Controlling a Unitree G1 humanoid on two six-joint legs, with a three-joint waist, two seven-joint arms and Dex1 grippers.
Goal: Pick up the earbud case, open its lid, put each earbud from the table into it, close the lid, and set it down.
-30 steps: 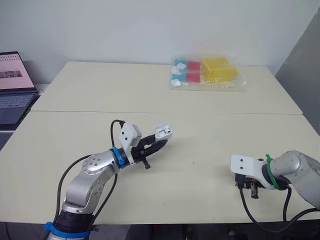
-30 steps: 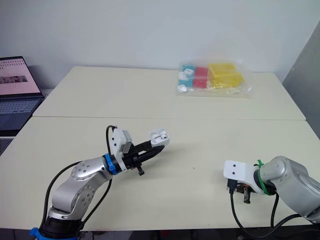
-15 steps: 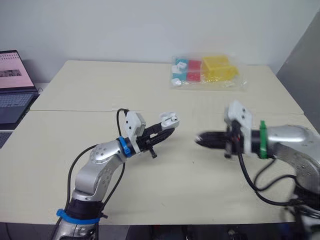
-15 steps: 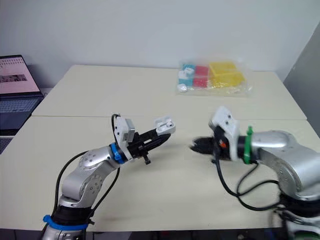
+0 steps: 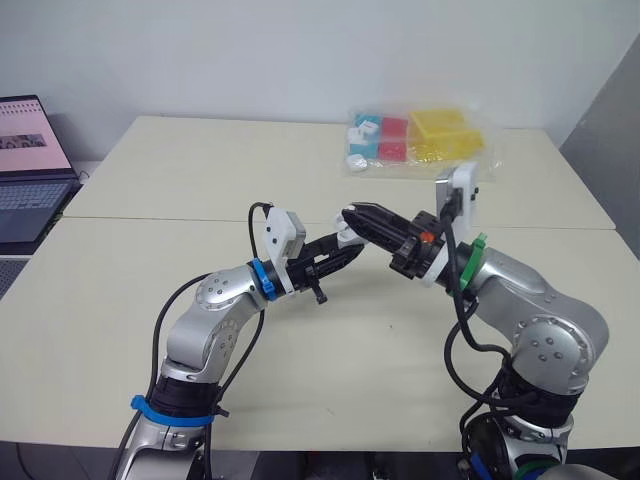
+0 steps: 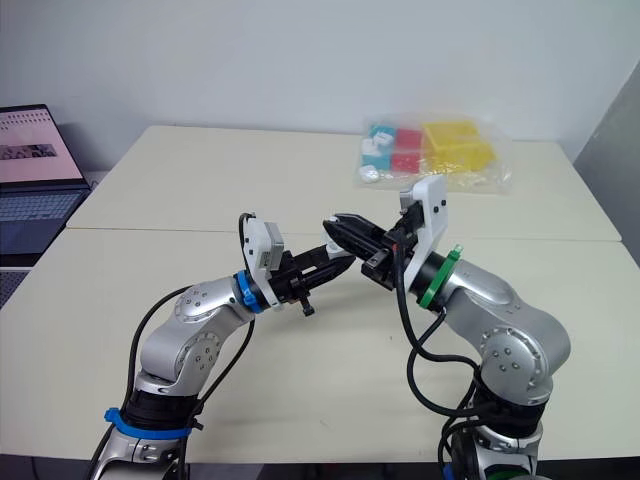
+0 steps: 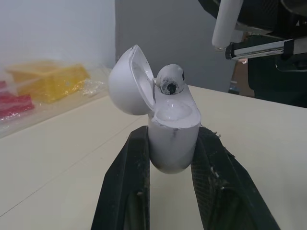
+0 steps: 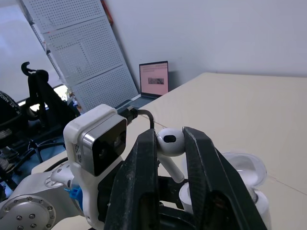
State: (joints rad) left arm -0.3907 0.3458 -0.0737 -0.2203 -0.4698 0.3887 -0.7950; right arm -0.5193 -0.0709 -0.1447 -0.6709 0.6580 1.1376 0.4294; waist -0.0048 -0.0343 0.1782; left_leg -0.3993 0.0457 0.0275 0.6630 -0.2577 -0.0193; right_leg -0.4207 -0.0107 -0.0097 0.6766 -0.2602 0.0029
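My left gripper (image 5: 343, 248) is shut on the white earbud case (image 7: 172, 139), holding it above the middle of the table. The lid (image 7: 125, 81) is swung open and one earbud (image 7: 170, 82) sits in the case. My right gripper (image 5: 350, 213) comes in from the right and is shut on the second earbud (image 8: 170, 142). It holds that earbud just above the open case (image 8: 242, 167), stem pointing down. The stem (image 7: 223, 21) hangs a little above and to one side of the case mouth, not touching it.
A clear bag of coloured blocks (image 5: 415, 140) lies at the far side of the table. An open laptop (image 5: 30, 170) stands on another surface to the left. A seam (image 5: 150, 222) runs across the tabletop behind the arms.
My right gripper has risen from the table's front right and swung left to just above the case. My left gripper has lifted the case slightly up and to the right.
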